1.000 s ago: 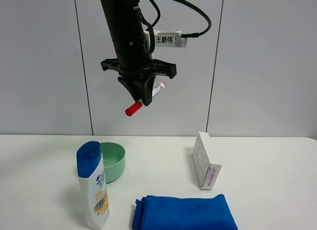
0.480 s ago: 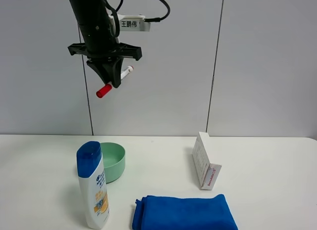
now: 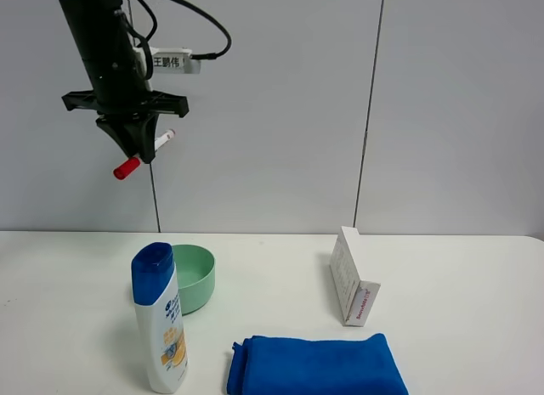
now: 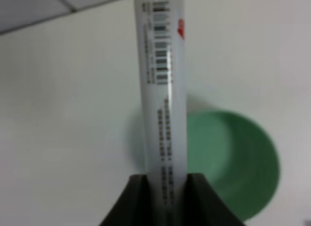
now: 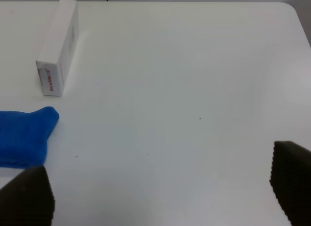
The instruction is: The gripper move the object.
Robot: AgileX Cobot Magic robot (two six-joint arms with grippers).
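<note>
The object, a slim white marker pen [image 3: 155, 145] with a red cap [image 3: 127, 167], hangs high in the air at the upper left, tilted with the cap end lower. My left gripper [image 3: 143, 154], a black claw on a black arm, is shut on the pen's middle. In the left wrist view the pen's barrel [image 4: 163, 114] runs out between the two black fingers [image 4: 138, 197], above the green bowl [image 4: 233, 167]. My right gripper [image 5: 160, 192] is open over bare table, with nothing between its fingertips [image 5: 26, 197]. It is out of the exterior high view.
On the white table [image 3: 272, 268] stand a blue-capped shampoo bottle [image 3: 160, 318] and, behind it, a green bowl [image 3: 194, 278]. A folded blue cloth [image 3: 314, 365] lies at the front. A white carton with red print [image 3: 352, 276] stands right of the middle; it also shows as the carton [image 5: 58, 46] beside the cloth [image 5: 24, 136].
My left arm has swung to the left, from near the middle to the upper left, carrying the pen in the same grip. Nothing on the table has moved.
</note>
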